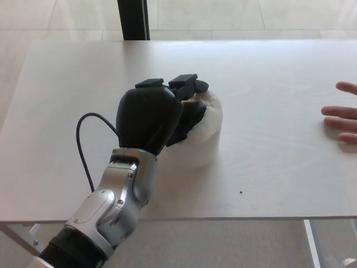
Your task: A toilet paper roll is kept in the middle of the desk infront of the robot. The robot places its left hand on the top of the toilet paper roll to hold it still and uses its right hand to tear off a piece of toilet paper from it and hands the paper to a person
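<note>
White paper under black fingers: my left hand (153, 114) holds the toilet paper roll (203, 131) from its left side, palm turned sideways and the thick fingers (184, 84) curled over its top and side, so it is clamped on the roll. The roll stands upright near the middle of the pale bench (268, 167), its hollow core hidden beneath the hand. The silver forearm (114, 198) runs down from the roll toward the bench's near edge, and a thin black cable (83, 145) loops out beside it, on the side of the roll away from the person. My right hand does not show anywhere in the head view. Well off to the other side of the roll, at the picture's edge, a person's hand (343, 114) rests on the bench with fingers pointing toward the roll. Beyond the roll, past the bench's far edge, a dark post (133, 19) rises from the tiled floor (234, 17).
</note>
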